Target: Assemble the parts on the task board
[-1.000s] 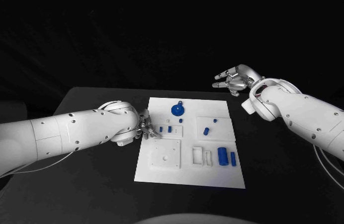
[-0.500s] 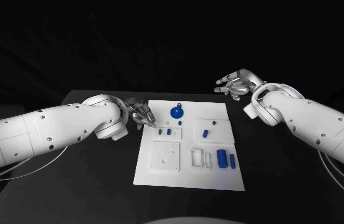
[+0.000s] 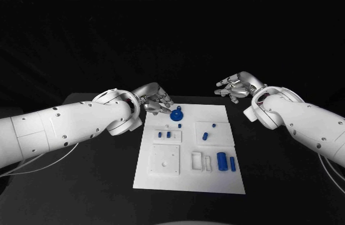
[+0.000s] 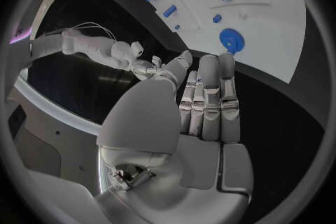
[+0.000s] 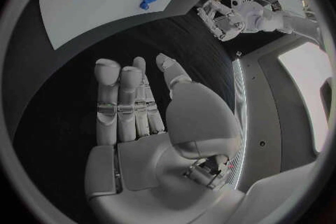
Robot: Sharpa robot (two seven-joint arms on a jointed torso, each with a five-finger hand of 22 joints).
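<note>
The white task board (image 3: 190, 182) lies mid-table. A round blue part (image 3: 176, 115) with a small tab sits near its far edge. Small blue pegs (image 3: 164, 133) stand in a raised plate, further small parts (image 3: 205, 135) lie right of them, and two blue cylinders (image 3: 226, 161) lie nearer the front right. My left hand (image 3: 157, 103) hovers at the board's far left corner, beside the round part, fingers straight and empty. My right hand (image 3: 234, 88) hangs beyond the far right corner, fingers spread and empty. The left wrist view shows my left palm (image 4: 203, 106) before the round part (image 4: 232, 40). My right palm (image 5: 133, 106) faces the board (image 5: 84, 0).
A square white plate (image 3: 164, 159) with a hole and a slotted white block (image 3: 200, 159) sit on the board's near half. Black table surrounds the board on all sides. My left hand (image 5: 220, 19) appears across the table in the right wrist view.
My left hand has moved from the board's left edge by the small pegs up to its far left corner, fingers now straightened. My right hand has dropped slightly and drifted a little.
</note>
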